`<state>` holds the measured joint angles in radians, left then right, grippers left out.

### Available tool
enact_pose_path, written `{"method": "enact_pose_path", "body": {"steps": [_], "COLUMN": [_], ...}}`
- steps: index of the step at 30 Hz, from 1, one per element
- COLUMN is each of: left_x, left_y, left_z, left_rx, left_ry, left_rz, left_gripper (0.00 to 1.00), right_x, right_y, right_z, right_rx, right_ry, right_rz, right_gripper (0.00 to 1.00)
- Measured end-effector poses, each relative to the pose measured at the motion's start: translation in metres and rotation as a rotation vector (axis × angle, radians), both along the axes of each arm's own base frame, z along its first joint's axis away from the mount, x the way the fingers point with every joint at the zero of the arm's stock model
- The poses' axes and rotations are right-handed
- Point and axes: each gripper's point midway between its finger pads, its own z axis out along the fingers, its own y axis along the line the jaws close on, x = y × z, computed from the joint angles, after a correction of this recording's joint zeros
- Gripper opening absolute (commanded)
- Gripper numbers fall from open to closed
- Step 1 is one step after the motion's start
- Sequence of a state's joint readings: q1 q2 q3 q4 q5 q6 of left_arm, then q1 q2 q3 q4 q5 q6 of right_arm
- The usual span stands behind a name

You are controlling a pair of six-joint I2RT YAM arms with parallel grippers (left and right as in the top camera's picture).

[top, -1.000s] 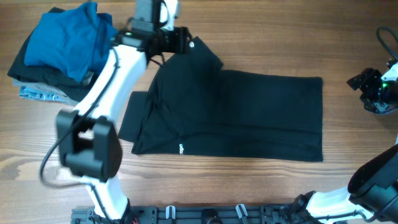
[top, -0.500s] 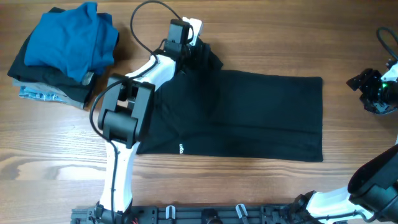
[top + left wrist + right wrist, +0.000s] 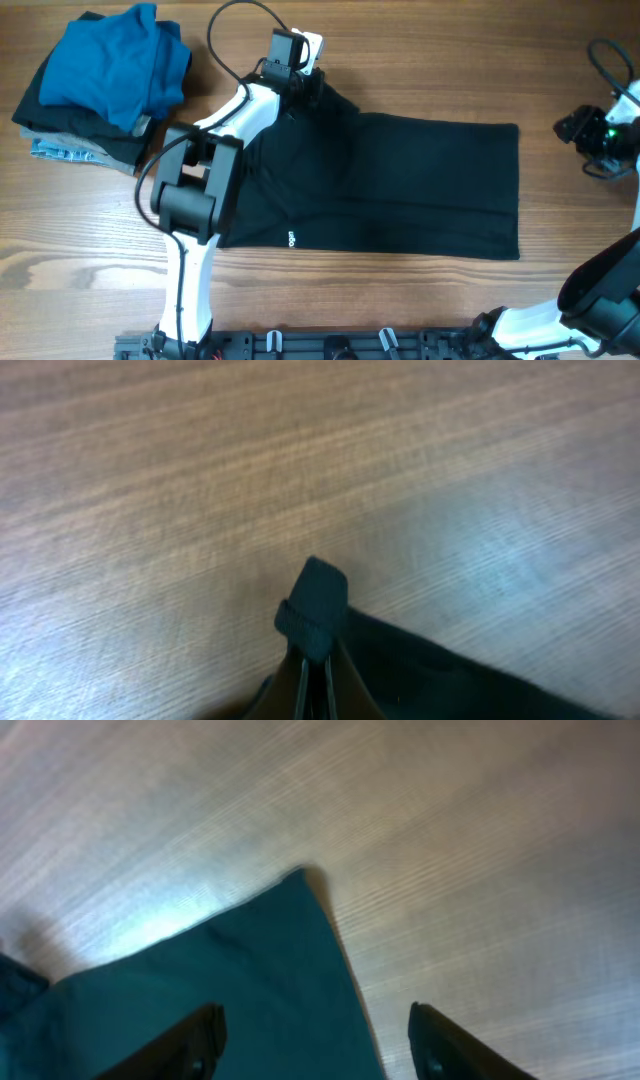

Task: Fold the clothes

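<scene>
Upper centre, the left gripper pinches what looks like a sleeve hem of the black shirt; the right gripper, far right, has its fingers spread

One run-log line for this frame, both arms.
left gripper: shut on black shirt hem | right gripper: open, near shirt corner, not touching | stage: fold unfinished

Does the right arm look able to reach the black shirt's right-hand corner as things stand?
Probably yes: the right gripper is open, the black shirt's corner lies flat before it, with only bare table around.
</scene>
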<state>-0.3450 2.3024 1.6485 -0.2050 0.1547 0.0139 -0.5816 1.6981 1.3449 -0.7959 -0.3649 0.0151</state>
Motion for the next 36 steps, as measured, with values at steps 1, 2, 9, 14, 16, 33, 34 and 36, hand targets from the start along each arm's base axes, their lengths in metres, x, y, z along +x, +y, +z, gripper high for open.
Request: {"method": "enact_pose_path", "body": {"steps": [1, 2, 9, 14, 16, 33, 34, 36], "left_x": [-0.003, -0.003, -0.013, -0.020, -0.021, -0.032, -0.033, -0.034], "left_y": [0.001, 0.001, 0.005, 0.007, 0.008, 0.017, 0.020, 0.026], "left_z": [0.011, 0.020, 0.044, 0.058, 0.065, 0.059, 0.059, 0.063], "left_rx": [0.000, -0.002, 0.003, 0.005, 0.004, 0.048, 0.061, 0.083], "left_ry": [0.000, -0.006, 0.005, 0.011, 0.006, 0.057, 0.060, 0.057], "left_rz": [0.000, 0.001, 0.001, 0.001, 0.001, 0.021, 0.029, 0.047], "left_gripper": [0.04, 0.04, 0.04, 0.04, 0.04, 0.04, 0.04, 0.04], "right_x": [0.008, 0.018, 0.070, 0.066, 0.071, 0.071, 0.071, 0.071], "right_y": [0.002, 0.004, 0.003, 0.003, 0.007, 0.038, 0.038, 0.038], "right_z": [0.003, 0.007, -0.041, -0.122, -0.123, -0.132, -0.131, -0.129], "right_rx": [-0.022, -0.049, -0.149, -0.082, -0.067, 0.054, 0.066, 0.084], "right_ry": [-0.028, -0.062, -0.082, 0.055, 0.032, 0.011, 0.014, 0.016], "right_rz": [0.026, 0.050, 0.105, 0.110, 0.141, 0.244, 0.227, 0.191], "right_gripper": [0.62, 0.62, 0.62, 0.66, 0.67, 0.04, 0.04, 0.04]}}
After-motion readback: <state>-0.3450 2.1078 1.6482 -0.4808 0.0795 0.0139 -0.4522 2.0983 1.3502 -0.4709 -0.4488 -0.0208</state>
